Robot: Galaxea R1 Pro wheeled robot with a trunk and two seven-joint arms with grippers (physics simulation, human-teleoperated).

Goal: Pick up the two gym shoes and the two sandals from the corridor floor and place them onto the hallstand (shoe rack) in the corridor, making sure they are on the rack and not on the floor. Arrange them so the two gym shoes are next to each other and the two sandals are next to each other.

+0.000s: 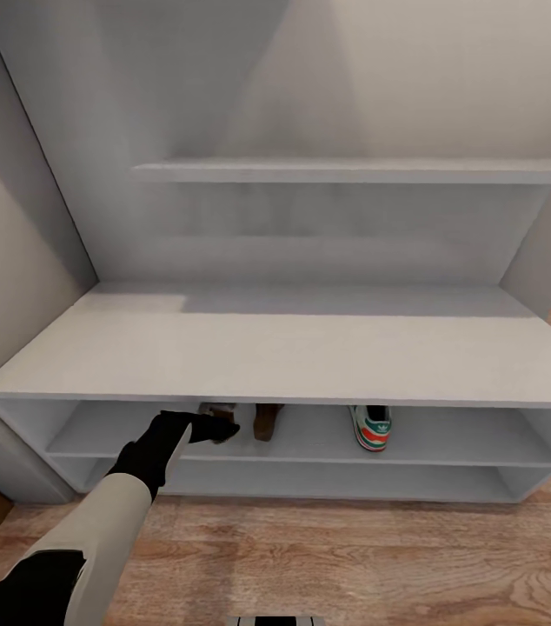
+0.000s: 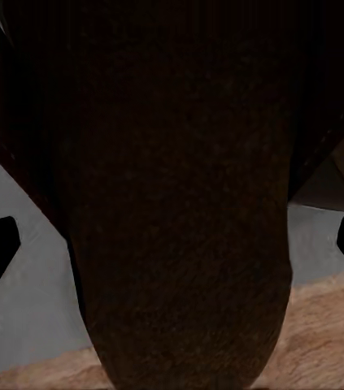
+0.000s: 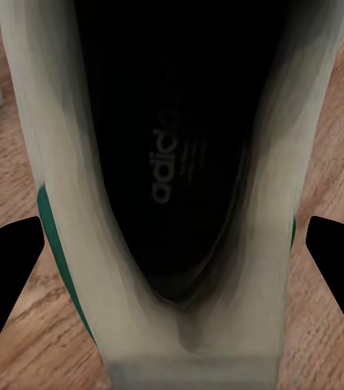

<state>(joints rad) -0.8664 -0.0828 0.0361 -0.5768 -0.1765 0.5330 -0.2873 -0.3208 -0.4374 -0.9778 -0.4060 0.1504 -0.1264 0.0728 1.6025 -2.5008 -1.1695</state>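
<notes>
Hallstand [image 1: 293, 356], upper tier: one gym shoe [image 1: 371, 428] right of a placed sandal [image 1: 265, 421] — second sandal [image 2: 180, 211] released by the left tool [image 1: 216, 426] beside it. Second gym shoe [image 3: 172, 187] between the right tool's spread fingers [image 3: 5, 276], above floor [image 3: 326, 122] — grip unclear. One placement remains.

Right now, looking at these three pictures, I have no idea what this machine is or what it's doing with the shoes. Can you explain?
It is a simulated two-armed robot on wheels. The big picture comes from its head camera, looking down at a pale hallstand. One gym shoe and both sandals sit on its upper shelf tier. The left end effector reaches in beside them, its fingers open around one sandal, which its wrist camera sees up close. The last picture is the right wrist camera: the right end effector seems to grip the other gym shoe above the wooden floor.
</notes>
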